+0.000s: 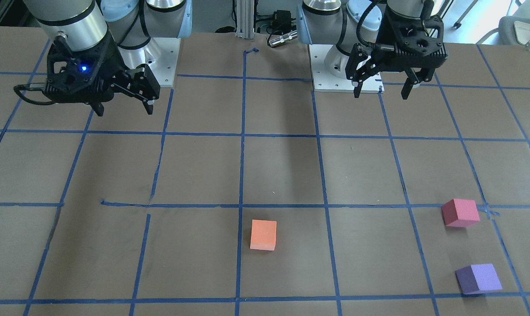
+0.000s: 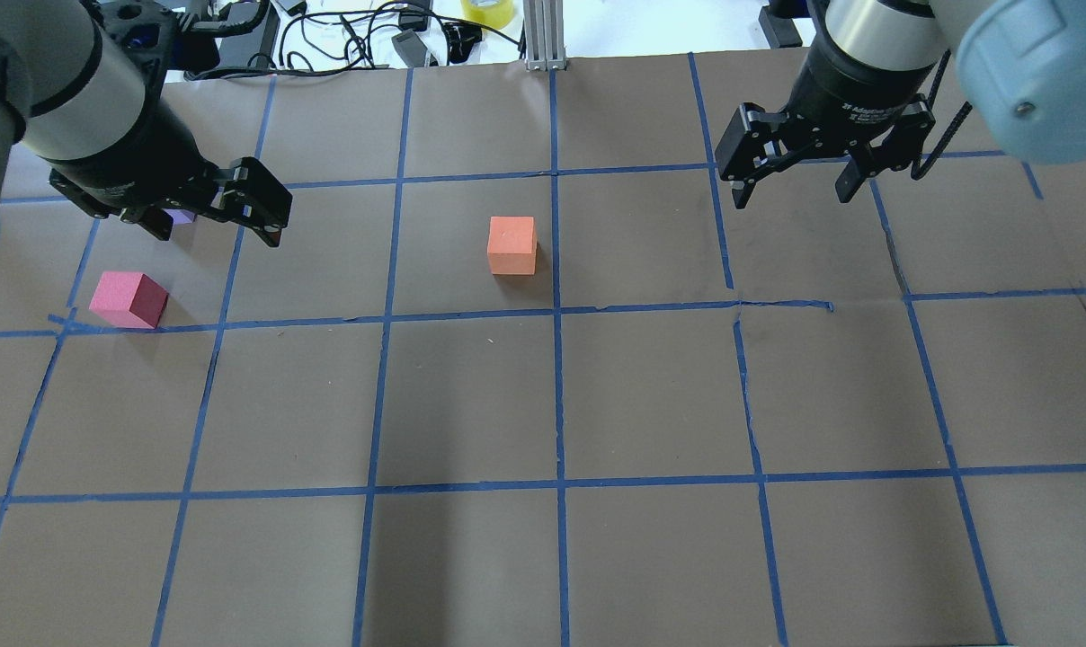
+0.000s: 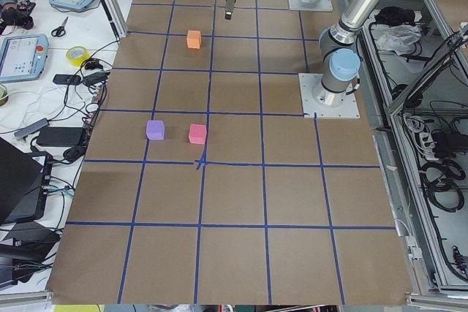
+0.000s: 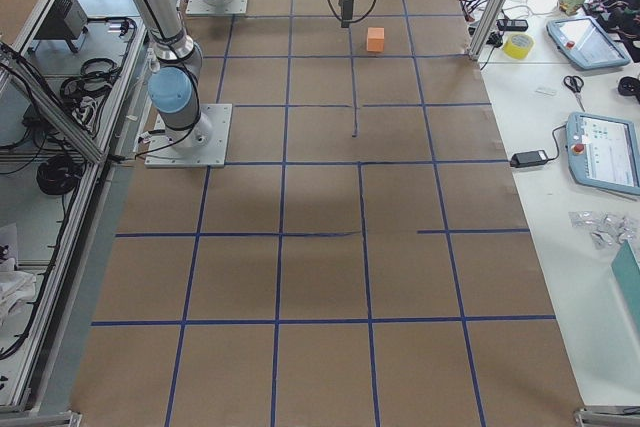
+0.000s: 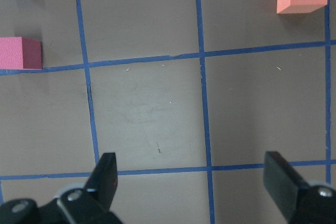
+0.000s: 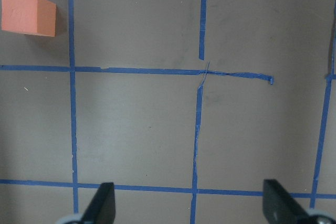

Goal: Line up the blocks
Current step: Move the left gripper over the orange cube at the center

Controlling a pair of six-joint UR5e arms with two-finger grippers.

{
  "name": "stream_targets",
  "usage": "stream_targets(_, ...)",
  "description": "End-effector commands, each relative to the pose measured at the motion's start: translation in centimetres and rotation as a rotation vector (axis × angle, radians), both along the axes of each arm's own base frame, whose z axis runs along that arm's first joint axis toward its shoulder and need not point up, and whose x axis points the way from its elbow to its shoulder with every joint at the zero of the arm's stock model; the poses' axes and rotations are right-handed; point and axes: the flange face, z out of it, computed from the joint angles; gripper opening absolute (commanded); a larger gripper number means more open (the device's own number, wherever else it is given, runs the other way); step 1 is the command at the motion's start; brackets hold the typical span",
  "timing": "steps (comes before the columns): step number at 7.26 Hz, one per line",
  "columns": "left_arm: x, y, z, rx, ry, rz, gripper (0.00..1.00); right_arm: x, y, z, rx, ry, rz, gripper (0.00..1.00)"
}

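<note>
here, left end effector, right end effector both spread, orange block between, pink block, purple block on the left

A brown paper-covered table carries a blue tape grid; beyond the left gripper lie cables and a yellow tape roll.

One orange block, one pinkish-red block, one purple block, and two tools.
</note>
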Motion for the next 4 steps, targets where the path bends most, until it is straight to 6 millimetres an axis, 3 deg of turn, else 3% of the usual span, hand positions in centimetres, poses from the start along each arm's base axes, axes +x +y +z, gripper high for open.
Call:
stream_targets(1, 0.0, 0.1, 0.2, -0.004, -0.001, -0.003, 1.0, -0.4, -0.1, -0.3, 0.011, 0.006, -0.004, 1.0)
stream_targets(4, -1.2, -1.8, 3.4, -0.117, 0.135, 0.028, 1.0, -0.7, -0.2, -0.4, 0.014, 0.007, -0.011, 1.0)
